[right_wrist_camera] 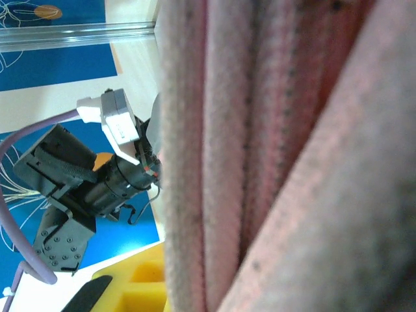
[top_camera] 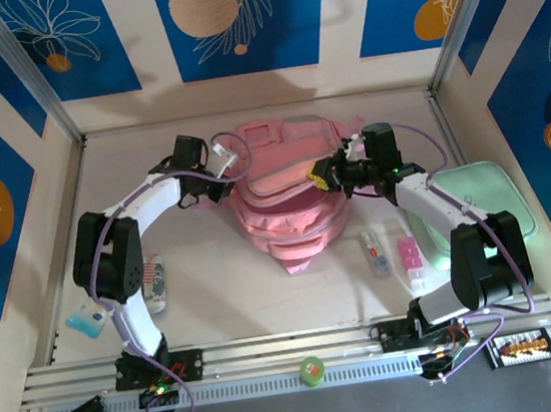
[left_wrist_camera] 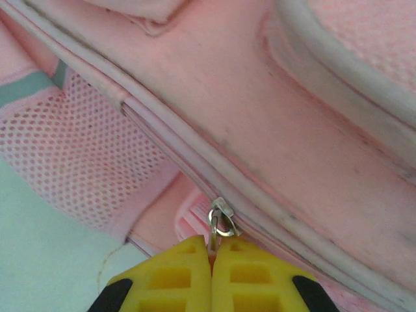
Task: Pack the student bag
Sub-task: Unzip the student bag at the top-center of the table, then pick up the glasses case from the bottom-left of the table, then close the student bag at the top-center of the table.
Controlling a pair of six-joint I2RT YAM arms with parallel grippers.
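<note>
The student bag [top_camera: 290, 204], a soft pink backpack, lies in the middle of the table with its pockets facing up. My left gripper [top_camera: 227, 186] is at the bag's upper left edge. In the left wrist view its yellow fingers [left_wrist_camera: 212, 244] are pressed together on the metal zip pull [left_wrist_camera: 221, 220] of a long zip seam. My right gripper [top_camera: 328, 174] is at the bag's upper right edge. In the right wrist view, folds of the pink bag fabric [right_wrist_camera: 260, 162] run between its jaws and hide all but one yellow finger [right_wrist_camera: 144, 286].
A flat mint-green case [top_camera: 485, 190] lies at the right, under the right arm. A small tube [top_camera: 374, 251] and a pink item [top_camera: 412, 254] lie in front of the bag on the right. A small packet [top_camera: 154, 281] and a light-blue card [top_camera: 86, 318] lie on the left. A green roll [top_camera: 312, 369] sits on the front rail.
</note>
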